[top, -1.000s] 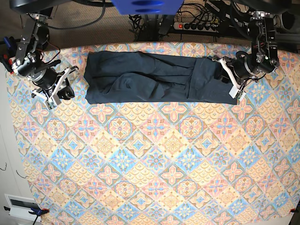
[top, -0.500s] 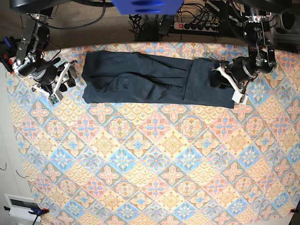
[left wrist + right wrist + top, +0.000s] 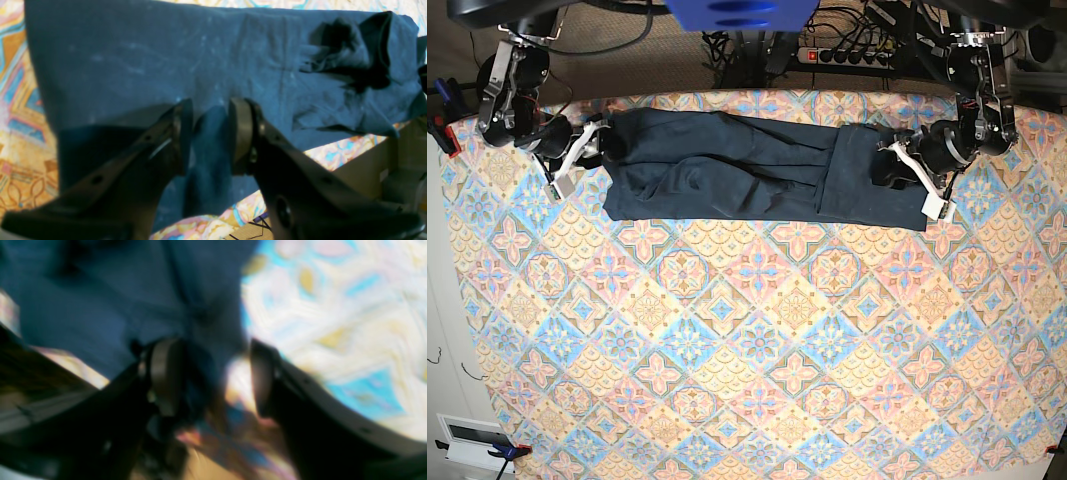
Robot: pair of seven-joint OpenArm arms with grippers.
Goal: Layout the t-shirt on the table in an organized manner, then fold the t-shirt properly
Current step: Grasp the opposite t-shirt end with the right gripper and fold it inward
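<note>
Moved since the earlier base frames: right gripper (image 3: 577,160), from the upper-left margin of the frame in toward the shirt's left end, jaws spreading on the way. Now parted wide, straddling that edge in the right wrist view (image 3: 213,376), with cloth blurred between the pads; not closed on anything so far as the blur allows. Shifted a little too: the plain dark navy short-sleeved soft fabric t-shirt (image 3: 747,165), its right end drawn slightly inward.

Lying as a long band across the upper part of the base frame, on the large flat table with its pastel orange, pink and blue diamond-tile cloth (image 3: 757,340). Long axis running left to right, one gripper at each short end.

Left gripper (image 3: 905,168) at the upper right of the base frame, clamped on a fold of the shirt's right end (image 3: 208,133), cloth pinched between the pads in the left wrist view.

Turning point for the coming move, as a judgement: shirt lying inward from both tools along its length, right gripper touching the loose left end and needing only to close.
</note>
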